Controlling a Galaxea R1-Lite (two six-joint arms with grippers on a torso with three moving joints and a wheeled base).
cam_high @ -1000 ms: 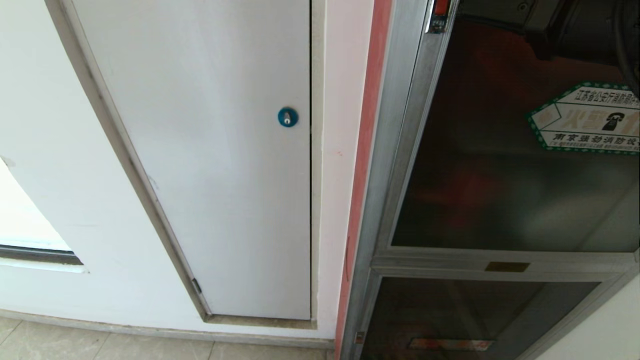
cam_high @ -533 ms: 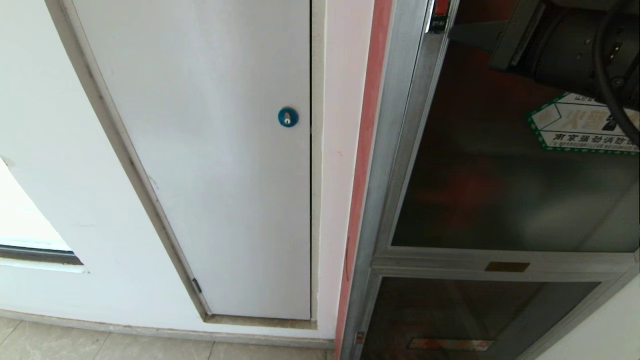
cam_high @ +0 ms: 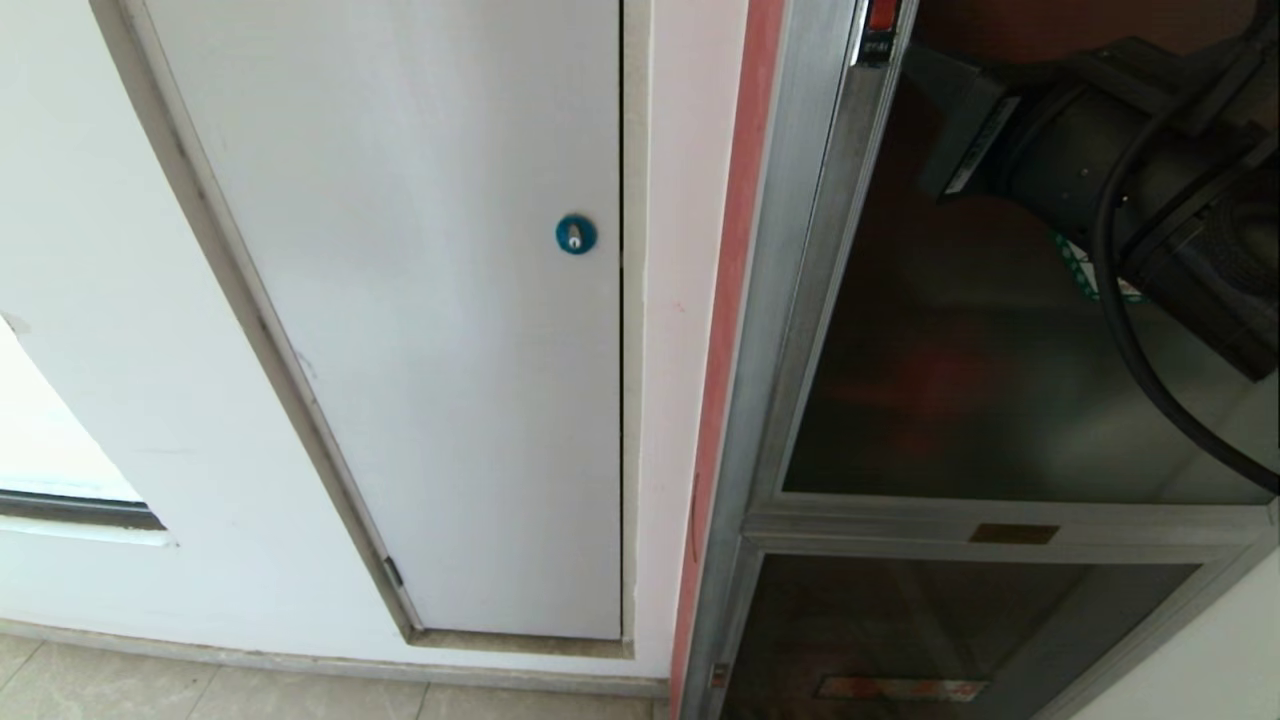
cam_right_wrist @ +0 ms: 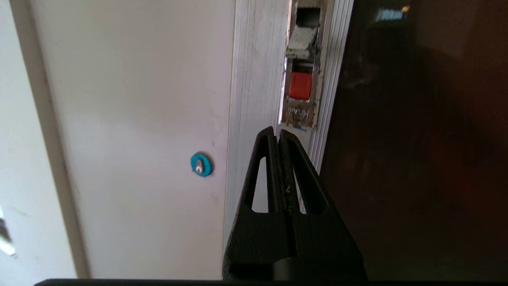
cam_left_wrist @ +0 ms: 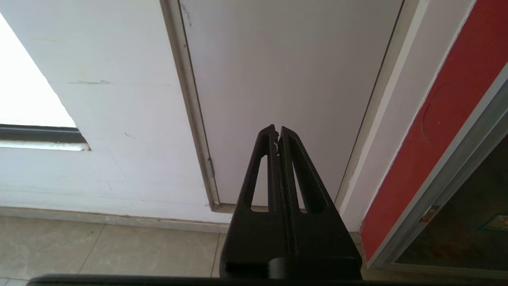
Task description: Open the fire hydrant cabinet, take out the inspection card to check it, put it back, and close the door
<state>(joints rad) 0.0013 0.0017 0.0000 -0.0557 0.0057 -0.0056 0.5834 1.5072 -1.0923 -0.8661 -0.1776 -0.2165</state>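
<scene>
Standing upright, shut door (cam_high: 1000, 400), long axis vertical, right tool (cam_right_wrist: 278, 133) closed empty, tips toward its latch (cam_right_wrist: 300, 85).

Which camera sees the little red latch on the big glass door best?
The right wrist view: the red latch sits in plain sight in the door's silver frame, just beyond the shut right hand. The head view catches only a sliver at its top edge. The left wrist view does not show it.

Panel with round lock (cam_high: 575, 234) left of the fire hydrant cabinet (cam_high: 800, 300), right gripper (cam_right_wrist: 278, 133) before the door (cam_high: 1000, 400)
</scene>
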